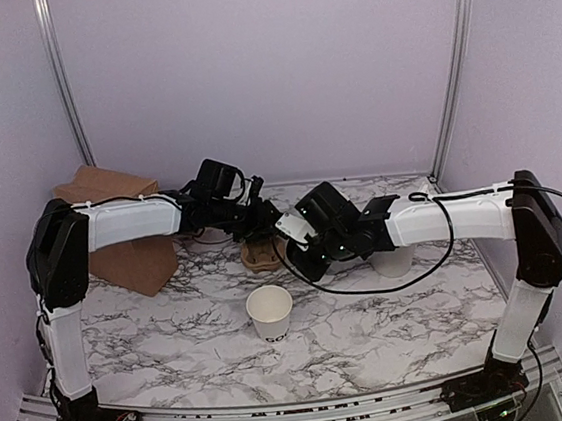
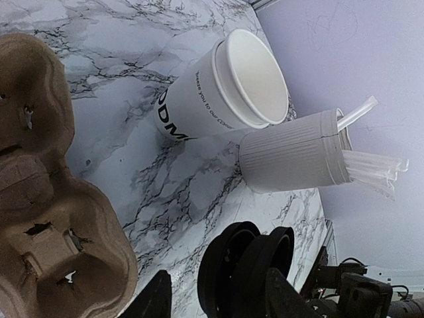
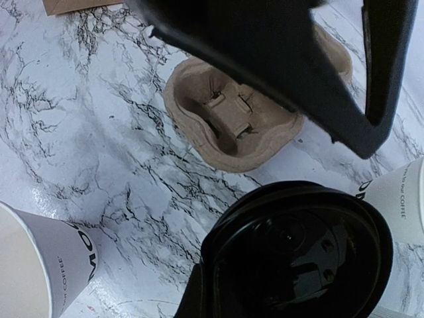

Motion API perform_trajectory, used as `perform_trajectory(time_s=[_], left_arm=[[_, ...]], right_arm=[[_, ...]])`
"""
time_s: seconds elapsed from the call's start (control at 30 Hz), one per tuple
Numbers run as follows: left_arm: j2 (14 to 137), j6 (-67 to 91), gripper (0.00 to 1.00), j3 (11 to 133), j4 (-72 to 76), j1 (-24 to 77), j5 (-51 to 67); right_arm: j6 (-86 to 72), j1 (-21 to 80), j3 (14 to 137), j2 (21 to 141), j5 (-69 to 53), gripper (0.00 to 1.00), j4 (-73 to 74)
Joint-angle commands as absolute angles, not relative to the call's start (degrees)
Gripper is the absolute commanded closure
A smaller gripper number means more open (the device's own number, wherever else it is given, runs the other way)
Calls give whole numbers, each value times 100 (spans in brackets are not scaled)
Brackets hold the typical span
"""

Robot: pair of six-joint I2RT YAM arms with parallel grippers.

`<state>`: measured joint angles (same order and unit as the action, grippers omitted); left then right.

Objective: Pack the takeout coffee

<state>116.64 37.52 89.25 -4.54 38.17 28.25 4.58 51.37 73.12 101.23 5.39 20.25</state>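
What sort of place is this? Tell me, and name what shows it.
Probably a mock takeout-coffee counter inside a robot test booth: paper cups, a cardboard carrier and a brown bag on a marble-look table, with plain walls close around.

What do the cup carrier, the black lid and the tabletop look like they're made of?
Cup carrier: apparently moulded paper pulp; matte brown, fibrous, rough-edged tabs.
Black lid: probably thin plastic; glossy, catching reflections.
Tabletop: white with dark veins, slightly shiny; real marble or printed laminate, I cannot tell.
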Motion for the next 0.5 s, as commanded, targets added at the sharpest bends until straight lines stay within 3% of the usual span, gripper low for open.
perform_trajectory(time_s=[0.0, 0.47], left_arm=[[11812, 3851, 53, 9062, -146, 3841, 3098], [12028, 4058, 61, 8939, 334, 4038, 3464]], right_arm=[[477, 5101, 7474, 10150, 436, 100, 2004], [404, 4855, 7519, 10219, 47, 100, 2030]])
